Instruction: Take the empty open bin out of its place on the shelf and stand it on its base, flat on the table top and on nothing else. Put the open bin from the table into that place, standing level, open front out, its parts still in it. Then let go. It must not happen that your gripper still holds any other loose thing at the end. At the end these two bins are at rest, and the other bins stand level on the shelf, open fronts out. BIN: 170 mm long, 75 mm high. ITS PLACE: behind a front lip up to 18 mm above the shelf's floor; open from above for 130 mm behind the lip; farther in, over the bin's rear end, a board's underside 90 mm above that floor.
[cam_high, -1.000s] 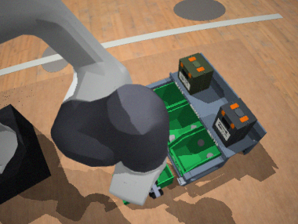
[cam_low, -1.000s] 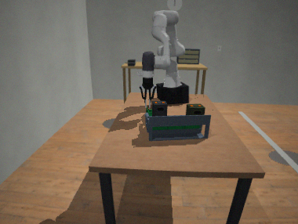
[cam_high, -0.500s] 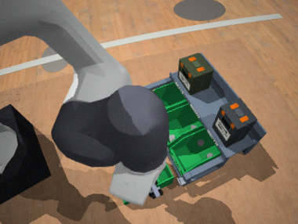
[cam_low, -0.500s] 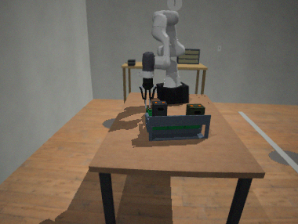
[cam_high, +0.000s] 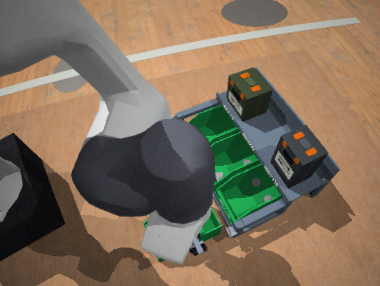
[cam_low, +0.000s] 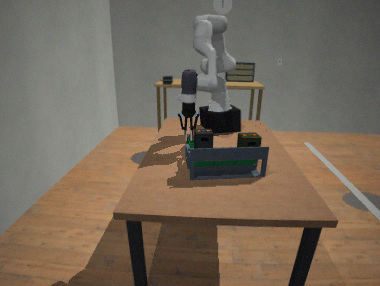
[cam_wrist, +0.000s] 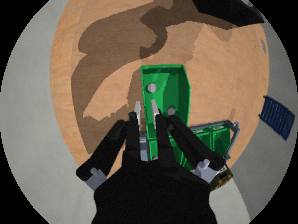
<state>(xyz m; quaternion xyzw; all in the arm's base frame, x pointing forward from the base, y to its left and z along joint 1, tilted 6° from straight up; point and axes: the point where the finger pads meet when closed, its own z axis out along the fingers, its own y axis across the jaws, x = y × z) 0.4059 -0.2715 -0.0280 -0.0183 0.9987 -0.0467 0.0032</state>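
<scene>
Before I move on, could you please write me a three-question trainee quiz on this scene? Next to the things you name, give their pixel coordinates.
1. Multiple choice: how many green bins (cam_high: 250, 194) (cam_low: 225, 163) (cam_wrist: 220, 140) show in the shelf unit (cam_high: 260, 218) (cam_low: 230, 154) (cam_wrist: 235, 129) in the top view? A) two B) three C) five

2. True or false: the two boxes with orange patches (cam_high: 300, 155) (cam_low: 203, 140) (cam_wrist: 222, 179) are stacked one on the other.

3. Fill in: in the wrist view, the fingertips of the gripper (cam_high: 198, 245) (cam_low: 189, 141) (cam_wrist: 146, 111) are on either side of a ____ side wall (long or short) of the bin outside the unit (cam_high: 213, 227) (cam_low: 190, 144) (cam_wrist: 170, 92).

Key: 1 B; 2 false; 3 long.
</scene>
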